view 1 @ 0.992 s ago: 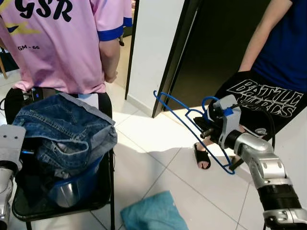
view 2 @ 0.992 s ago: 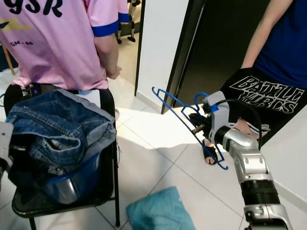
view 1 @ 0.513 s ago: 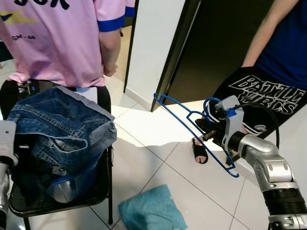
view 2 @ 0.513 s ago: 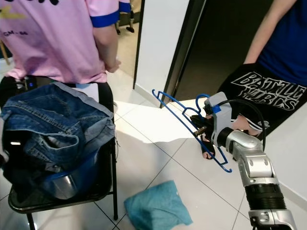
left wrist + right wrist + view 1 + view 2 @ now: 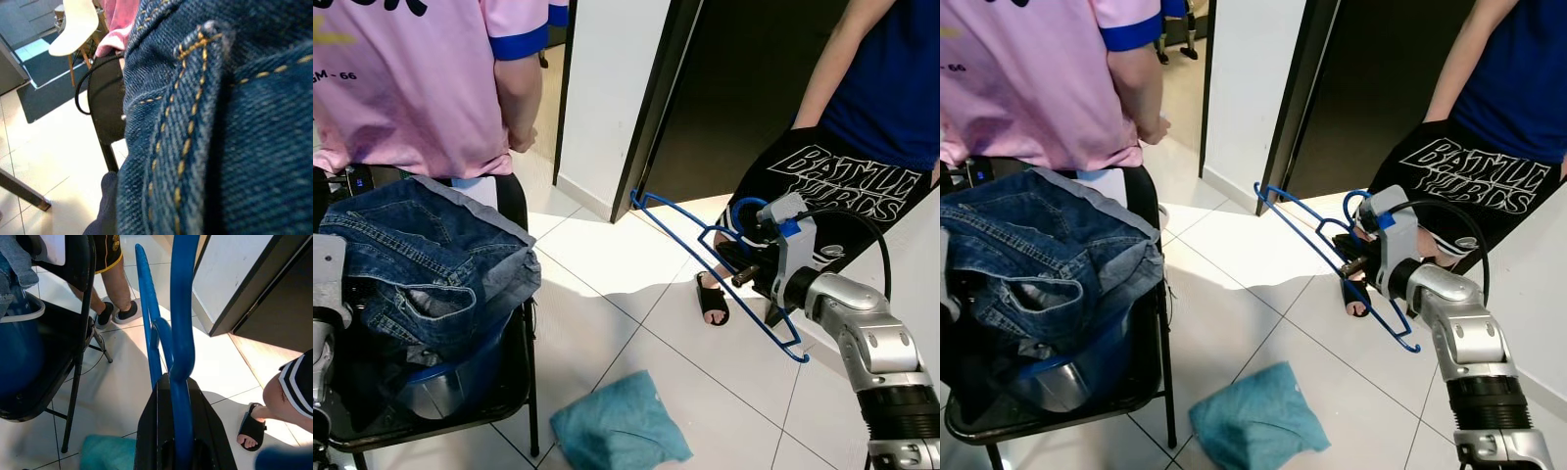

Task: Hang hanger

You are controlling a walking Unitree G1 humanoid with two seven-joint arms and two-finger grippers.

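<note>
A blue wire hanger (image 5: pixel 705 250) is held out over the tiled floor, its long bar slanting from upper left to lower right and its hook (image 5: pixel 744 209) curling above the hand. My right gripper (image 5: pixel 741 266) is shut on the hanger near the hook; in the right wrist view the blue hanger (image 5: pixel 177 333) runs between the black fingers (image 5: pixel 146 431). My left arm (image 5: pixel 327 294) hangs low beside the chair at the left edge. Blue denim (image 5: pixel 220 122) lies right in front of the left wrist camera.
Jeans (image 5: pixel 421 264) are piled over a blue basin on a black folding chair (image 5: pixel 514 323). A person in a pink shirt (image 5: pixel 401 88) stands behind the chair. Another person in black shorts (image 5: pixel 842 186) stands right, by a dark doorway (image 5: pixel 734 88). A teal cloth (image 5: pixel 617 431) lies on the floor.
The camera has shifted, sliding the scene a little up and left. My right gripper still holds the hanger, now a bit further right and closer to the person in shorts.
</note>
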